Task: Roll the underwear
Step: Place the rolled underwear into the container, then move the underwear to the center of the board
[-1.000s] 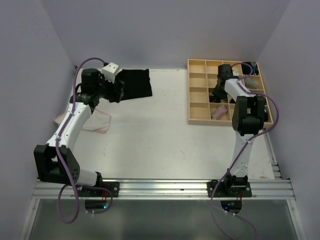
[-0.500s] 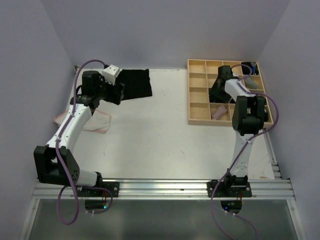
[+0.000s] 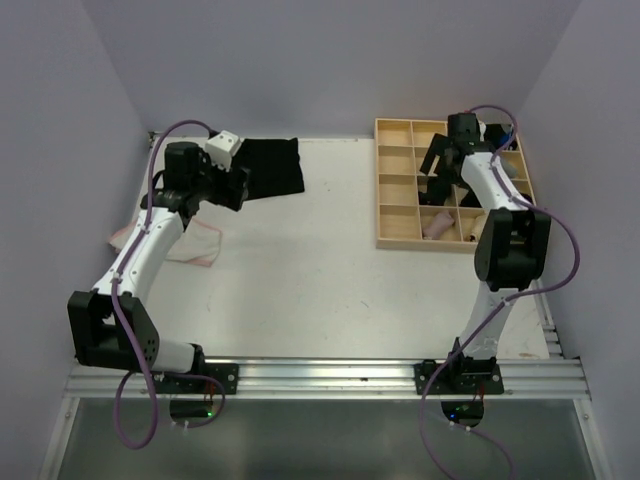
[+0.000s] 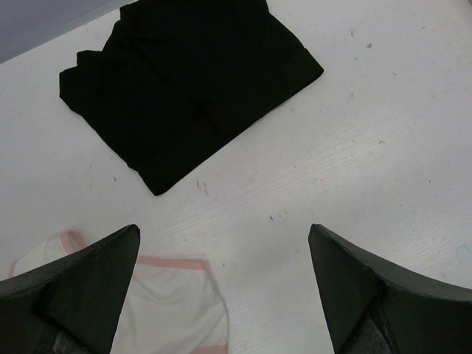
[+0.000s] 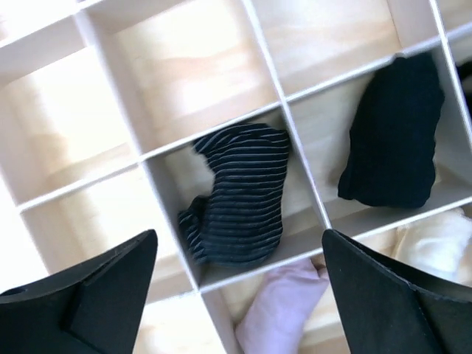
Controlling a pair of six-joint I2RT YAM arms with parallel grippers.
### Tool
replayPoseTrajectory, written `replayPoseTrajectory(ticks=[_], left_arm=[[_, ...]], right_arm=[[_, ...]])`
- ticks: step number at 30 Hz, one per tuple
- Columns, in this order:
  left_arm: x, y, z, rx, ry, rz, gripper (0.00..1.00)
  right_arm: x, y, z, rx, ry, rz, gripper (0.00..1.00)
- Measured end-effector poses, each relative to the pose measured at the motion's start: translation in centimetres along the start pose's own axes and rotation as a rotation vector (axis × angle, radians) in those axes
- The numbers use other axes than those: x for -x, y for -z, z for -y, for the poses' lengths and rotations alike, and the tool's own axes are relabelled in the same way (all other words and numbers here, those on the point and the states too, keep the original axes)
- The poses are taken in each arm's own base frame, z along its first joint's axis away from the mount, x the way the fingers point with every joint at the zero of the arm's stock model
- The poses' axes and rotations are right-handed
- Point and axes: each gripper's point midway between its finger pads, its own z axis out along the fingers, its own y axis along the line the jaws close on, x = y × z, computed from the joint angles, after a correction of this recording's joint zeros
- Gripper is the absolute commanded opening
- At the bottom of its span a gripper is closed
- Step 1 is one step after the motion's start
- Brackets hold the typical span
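Two grippers, both spread wide and holding nothing. The left gripper (image 4: 223,243) hovers over whitish pink-edged underwear (image 4: 173,295) at lower left, with flat black underwear (image 4: 188,88) beyond at upper left. The right gripper (image 5: 237,243) hangs above the wooden grid tray (image 5: 184,66), over a striped roll (image 5: 240,195); a black roll (image 5: 391,133) fills the adjoining compartment at upper right.

pink-edged underwear (image 4: 171,299) cut off at the bottom edge; lilac roll (image 5: 280,313) cropped likewise; right arm (image 3: 510,245) hides several tray (image 3: 380,200) cells
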Motion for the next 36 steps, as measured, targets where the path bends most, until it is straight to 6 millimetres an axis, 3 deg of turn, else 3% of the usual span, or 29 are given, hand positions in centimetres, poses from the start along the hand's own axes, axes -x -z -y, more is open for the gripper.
replayPoseTrajectory(ticks=[6,9,12,17,20,23,25,30,35,36], left_arm=[[1.2,-1.0,-0.7,-0.024,0.011,-0.015,1.00],[0.5,-1.3,-1.7,-0.023,0.029,-0.046,1.00],[-1.0,-2.0,-2.8,-0.027,0.040,-0.089,1.00],[-5.2,-4.5,-5.0,-0.014,0.033,-0.214,1.00],[-7.2,-6.9,-6.0,0.000,0.014,-0.279,0.94],[-8.3,-9.7,-7.5,0.035,-0.002,-0.326,0.81],[-8.2,-11.8,-8.7,0.062,-0.010,-0.333,0.73],[-7.7,-16.4,-11.2,0.122,-0.020,-0.330,0.66],[-9.8,-19.2,-10.3,0.091,-0.019,-0.379,0.52],[-10.2,-19.4,-9.8,0.078,-0.022,-0.392,0.44]], right_arm=[[1.2,7.3,-4.7,0.241,0.281,0.130,0.99],[0.4,11.3,-6.9,0.405,0.416,0.221,0.99],[-0.8,13.2,-7.5,0.515,0.501,0.255,0.99],[-4.1,12.9,-8.9,0.666,0.640,0.174,0.99],[-7.2,12.5,-10.0,0.738,0.697,0.080,0.99],[-9.6,12.3,-10.5,0.783,0.724,-0.002,0.96],[-10.4,12.2,-10.5,0.792,0.726,-0.031,0.95],[-11.0,12.1,-10.3,0.800,0.718,-0.064,0.93],[-11.2,12.2,-10.4,0.810,0.695,-0.082,0.89],[-11.3,12.1,-10.5,0.812,0.689,-0.088,0.88]])
